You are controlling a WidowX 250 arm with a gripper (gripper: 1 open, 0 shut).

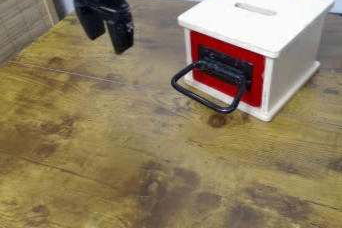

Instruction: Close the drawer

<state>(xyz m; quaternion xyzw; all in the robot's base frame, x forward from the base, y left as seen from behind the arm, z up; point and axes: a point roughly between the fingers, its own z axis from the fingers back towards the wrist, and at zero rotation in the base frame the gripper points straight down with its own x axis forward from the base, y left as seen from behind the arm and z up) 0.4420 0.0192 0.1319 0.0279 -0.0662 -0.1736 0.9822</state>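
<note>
A black claw hangs over the far left part of the wooden surface, pointing downward. Its two fingers stand apart with a clear gap between them, and nothing is held in that gap. The fingertips appear to be above the wood rather than resting on it, though the exact clearance cannot be judged from this angle.

The drawer sits in the far right part of the scene, well apart from the claw. Its red front panel faces left and toward the near side, framed by a cream-white cube box. The red panel appears to lie about flush with the box's front frame, though from this angle it is hard to tell whether it is fully in. A black inset plate occupies the middle of the red panel, and a large black loop handle hangs from it, slanting out and down toward the near left; whether its lower bar touches the surface cannot be told. The top of the box carries a narrow slot.

The box stands squarely on the surface, its near corner close to a dark knot in the wood. A pale wood-grain panel rises at the far left edge, beside the claw. The surface itself is worn, mottled brown planking with darker patches.
</note>
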